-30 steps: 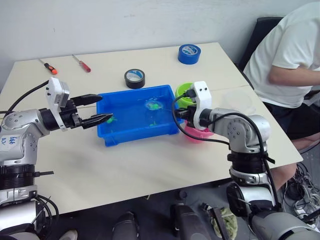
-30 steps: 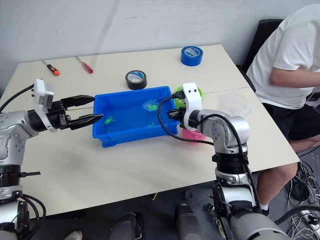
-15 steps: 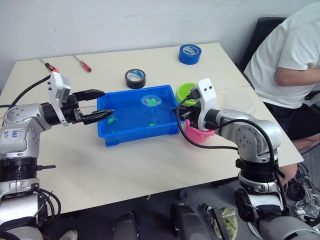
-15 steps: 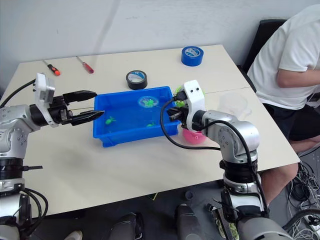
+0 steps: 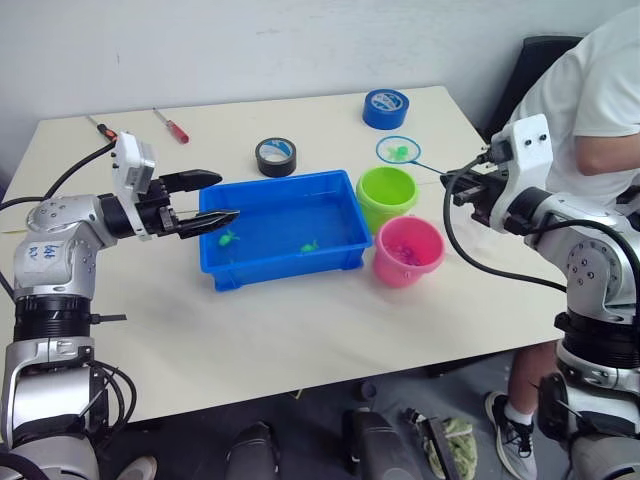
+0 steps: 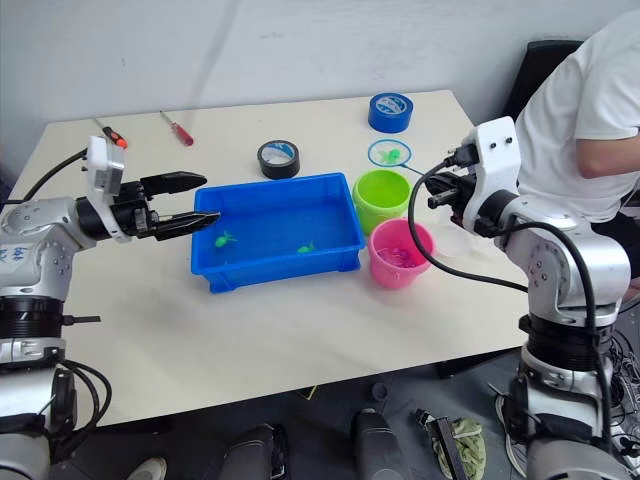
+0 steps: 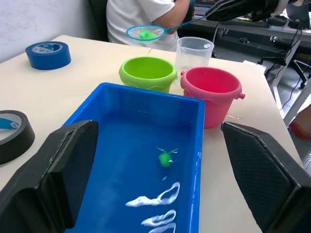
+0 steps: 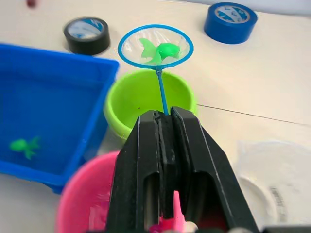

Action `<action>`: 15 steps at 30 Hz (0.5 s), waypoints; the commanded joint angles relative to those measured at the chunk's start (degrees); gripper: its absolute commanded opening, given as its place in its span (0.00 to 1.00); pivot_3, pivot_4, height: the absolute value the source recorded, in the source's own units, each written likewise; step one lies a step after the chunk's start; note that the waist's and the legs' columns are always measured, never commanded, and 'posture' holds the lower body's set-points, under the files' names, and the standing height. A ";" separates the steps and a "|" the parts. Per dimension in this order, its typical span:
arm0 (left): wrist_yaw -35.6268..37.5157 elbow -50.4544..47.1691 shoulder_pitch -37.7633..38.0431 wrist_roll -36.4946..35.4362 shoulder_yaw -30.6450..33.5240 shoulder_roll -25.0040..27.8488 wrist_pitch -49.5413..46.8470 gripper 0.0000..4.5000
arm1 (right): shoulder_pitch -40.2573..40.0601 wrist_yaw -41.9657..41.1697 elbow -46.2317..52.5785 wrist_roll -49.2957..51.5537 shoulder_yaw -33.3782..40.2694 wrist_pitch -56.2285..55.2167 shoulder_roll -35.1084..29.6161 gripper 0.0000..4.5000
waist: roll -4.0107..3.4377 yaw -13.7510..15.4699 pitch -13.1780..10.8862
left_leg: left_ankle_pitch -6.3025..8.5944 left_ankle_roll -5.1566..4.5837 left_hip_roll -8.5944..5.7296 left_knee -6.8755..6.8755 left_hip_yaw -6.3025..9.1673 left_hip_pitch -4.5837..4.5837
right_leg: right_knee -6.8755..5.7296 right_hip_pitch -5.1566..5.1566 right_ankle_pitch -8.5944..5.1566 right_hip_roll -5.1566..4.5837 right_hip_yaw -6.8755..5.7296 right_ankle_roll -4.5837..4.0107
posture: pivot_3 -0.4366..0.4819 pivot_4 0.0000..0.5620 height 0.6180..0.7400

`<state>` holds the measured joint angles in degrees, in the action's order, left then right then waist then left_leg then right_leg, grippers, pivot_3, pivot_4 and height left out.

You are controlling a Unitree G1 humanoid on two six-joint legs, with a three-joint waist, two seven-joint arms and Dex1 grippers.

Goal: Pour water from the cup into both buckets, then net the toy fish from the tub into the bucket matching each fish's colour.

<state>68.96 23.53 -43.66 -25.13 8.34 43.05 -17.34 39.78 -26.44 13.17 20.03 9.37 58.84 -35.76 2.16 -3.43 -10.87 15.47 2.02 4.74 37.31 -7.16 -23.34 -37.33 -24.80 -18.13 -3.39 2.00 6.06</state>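
While the right gripper is clamping shut on the stick of the net, the hoop is carrying one green fish and hanging past the far rim of the green bucket, not yet over its mouth.

Progress, as judged: pouring is looking finished, since the cup is standing upright at 3 o'clock of the buckets; sorting is looking partly done.
- Pink bucket: sitting at 4 o'clock of the green one, touching or nearly so, holding small magenta pieces, probably fish.
- Tub: lying just at 9 o'clock of the buckets, with two green fish remaining in it; no pink ones are showing there.
- Left gripper: holding nothing, fingers spread wide, hovering over the tub's 9 o'clock end.

Remaining: tipping the netted fish into the green bucket, then netting the last two.

Surface and room: a pale beige table is bearing a black tape roll and a blue tape roll toward 12 o'clock, and two red-handled screwdrivers at 10 o'clock. A person in a white shirt is sitting at 3 o'clock; a plain wall is running behind.
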 commanded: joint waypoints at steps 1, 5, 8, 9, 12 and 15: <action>1.26 1.24 -2.25 0.68 -0.23 -0.28 1.91 0.98 | -2.19 -2.30 0.54 -5.10 -5.24 -8.71 -4.12 0.00 | -0.01 0.15 0.00 | 0.00 0.00 0.00 0.01 0.00 0.00 | 0.00 0.00 0.00 0.00 0.00 0.00 | 0.48 0.27 0.92; 1.90 2.41 -3.09 1.10 -0.55 -0.63 2.48 0.98 | -4.96 -2.95 -0.69 -13.74 -13.50 -18.71 -8.79 0.00 | -0.01 0.17 -0.01 | 0.00 0.00 -0.01 0.01 0.00 -0.01 | 0.02 0.00 0.00 -0.01 0.01 0.00 | 0.48 0.27 0.92; 2.05 2.59 -3.35 1.24 -0.58 -0.84 2.49 0.98 | -4.90 -2.35 -2.63 -20.90 -18.50 -25.68 -11.00 0.00 | -0.01 0.18 -0.01 | 0.00 0.00 -0.01 0.05 -0.04 0.00 | -0.01 -0.01 0.00 0.00 0.04 0.01 | 0.48 0.27 0.92; 2.11 2.57 -3.37 1.25 -0.55 -0.88 2.44 0.98 | -4.66 -1.99 -3.36 -24.98 -20.89 -29.41 -12.55 0.00 | -0.01 0.21 -0.01 | 0.00 0.00 -0.01 0.07 -0.04 0.00 | -0.02 -0.01 0.00 0.00 0.04 0.01 | 0.48 0.27 0.92; 2.08 2.35 -3.34 1.30 -0.55 -0.99 2.28 0.98 | -4.29 -1.09 -5.30 -32.09 -23.80 -36.21 -14.81 0.00 | -0.01 0.23 -0.01 | 0.00 0.01 -0.01 0.07 -0.03 -0.01 | 0.00 0.00 0.00 -0.01 0.03 0.01 | 0.48 0.27 0.92; 1.86 1.99 -3.12 1.21 -0.54 -1.08 1.96 0.98 | -3.67 0.47 -7.57 -38.82 -25.40 -42.26 -16.45 0.00 | -0.01 0.21 -0.01 | -0.03 0.06 -0.01 0.09 -0.06 -0.01 | 0.00 -0.01 0.00 -0.01 0.04 0.01 | 0.48 0.27 0.92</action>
<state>70.77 26.80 -45.94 -24.10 7.41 41.63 -15.59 34.69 -27.41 5.43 -14.90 -16.36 20.03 -50.90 2.14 -3.22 -10.88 15.43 2.09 4.73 37.40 -7.22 -23.35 -37.34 -24.81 -18.13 -3.39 2.05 6.07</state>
